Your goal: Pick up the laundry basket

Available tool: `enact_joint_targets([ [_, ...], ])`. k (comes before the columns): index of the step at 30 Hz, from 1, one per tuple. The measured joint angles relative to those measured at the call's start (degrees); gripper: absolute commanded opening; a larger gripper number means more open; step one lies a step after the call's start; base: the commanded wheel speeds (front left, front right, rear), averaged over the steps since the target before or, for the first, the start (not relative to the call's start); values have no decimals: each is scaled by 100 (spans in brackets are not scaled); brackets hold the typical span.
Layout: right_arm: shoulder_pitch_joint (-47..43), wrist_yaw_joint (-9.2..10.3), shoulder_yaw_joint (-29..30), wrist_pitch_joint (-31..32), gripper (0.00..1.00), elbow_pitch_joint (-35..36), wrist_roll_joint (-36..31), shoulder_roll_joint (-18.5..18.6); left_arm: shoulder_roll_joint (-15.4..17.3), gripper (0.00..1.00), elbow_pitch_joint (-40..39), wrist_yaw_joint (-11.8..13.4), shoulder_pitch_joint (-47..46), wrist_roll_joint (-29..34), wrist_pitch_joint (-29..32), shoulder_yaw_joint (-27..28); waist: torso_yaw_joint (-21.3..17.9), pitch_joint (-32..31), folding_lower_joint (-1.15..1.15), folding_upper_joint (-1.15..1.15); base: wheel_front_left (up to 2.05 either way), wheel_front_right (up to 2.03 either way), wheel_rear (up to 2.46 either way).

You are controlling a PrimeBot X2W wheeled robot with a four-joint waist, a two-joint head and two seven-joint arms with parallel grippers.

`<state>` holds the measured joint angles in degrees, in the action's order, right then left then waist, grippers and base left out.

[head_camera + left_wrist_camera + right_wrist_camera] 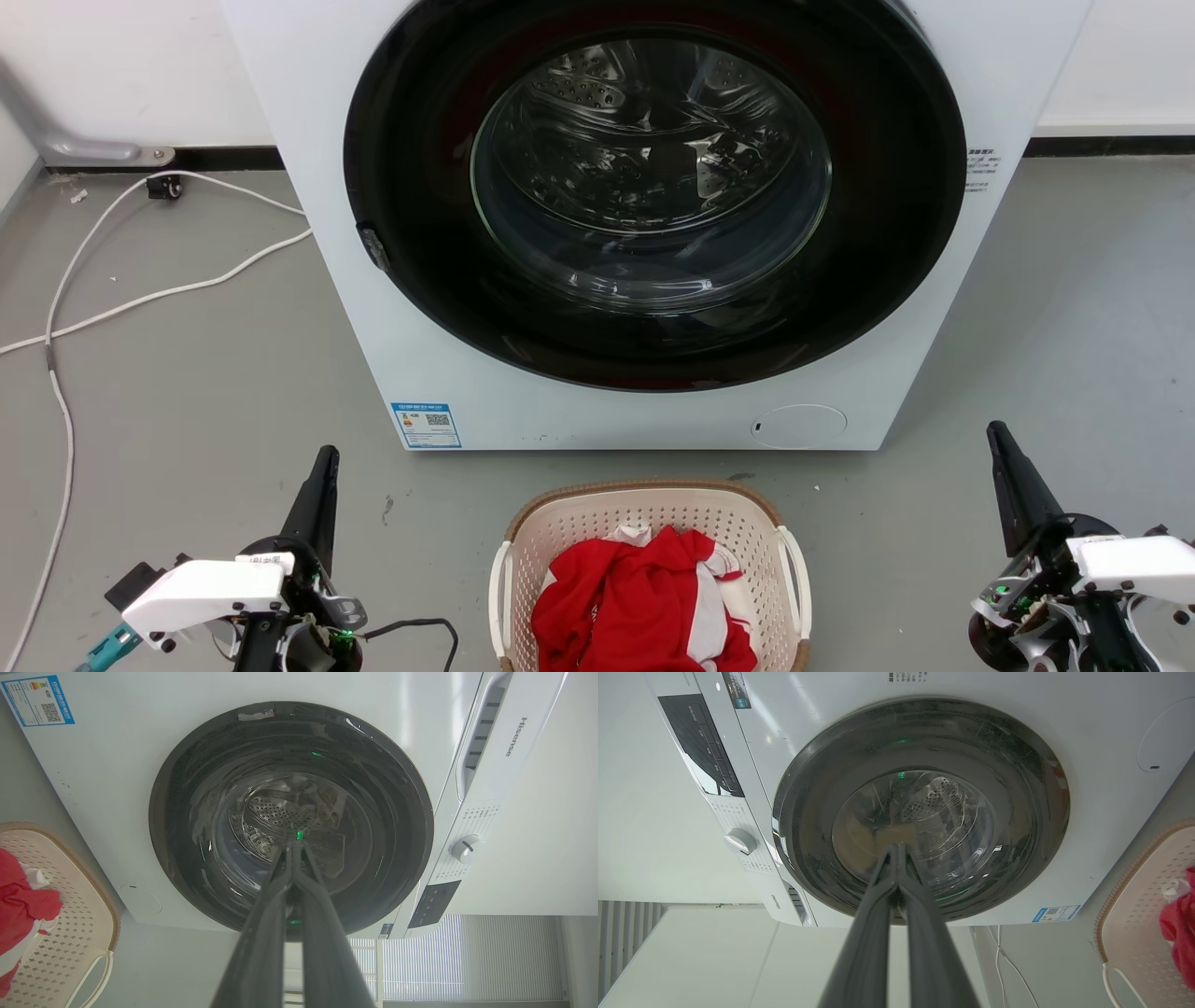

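We saw the washing machine point(653, 415) standing on the grey floor point(187, 392) with its round dark door point(653, 187) closed, and we give every place from this machine. The laundry basket point(579, 532) stood on the floor directly in front of the machine, below the door and near the lower edge of the white front, but apart from it. One long side of its brown rim faced the machine, and a white handle point(499, 583) was on each short end. Inside the basket lay a red cloth point(644, 607) with white parts, heaped toward the side far from the machine.

The left gripper point(327, 459) was in front of the machine's lower left corner, just below the blue label point(426, 425), and well apart from the basket. It pointed toward the machine. In the left wrist view its two dark fingers point(264, 933) lay pressed together up to the tips, so this pincer was narrow and held nothing.

The right gripper point(997, 437) was in front of the machine, a little past its lower right corner, also well apart from the basket. Its fingers point(866, 933) met at the tips in the right wrist view, so this pincer was narrow and empty too.

A white cable point(140, 299) lay on the floor to the left of the machine.
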<state>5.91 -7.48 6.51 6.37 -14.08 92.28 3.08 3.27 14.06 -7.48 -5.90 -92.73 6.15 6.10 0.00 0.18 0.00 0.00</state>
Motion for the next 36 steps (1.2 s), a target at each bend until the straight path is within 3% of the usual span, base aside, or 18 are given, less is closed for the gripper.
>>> enact_joint_targets([
  [19,0,0,2,5,0,0,-1,-1,-7,0,0,0,-1,21,18,10,0,0,0,0,0,0,0],
  [20,-1,0,2,5,100,-4,-1,-1,-8,100,5,0,1,21,18,9,0,0,0,0,0,0,0],
  [21,-25,0,-2,4,0,-40,-1,-2,-14,0,41,0,20,21,18,2,0,0,0,0,0,0,0],
  [22,-68,0,-4,4,100,-90,-1,-5,-25,100,93,0,62,21,16,-1,0,0,0,0,0,0,0],
  [36,-211,0,-189,-342,100,-105,-464,-1,-49,100,42,0,185,288,-327,-322,-7,10,0,0,0,0,0],
])
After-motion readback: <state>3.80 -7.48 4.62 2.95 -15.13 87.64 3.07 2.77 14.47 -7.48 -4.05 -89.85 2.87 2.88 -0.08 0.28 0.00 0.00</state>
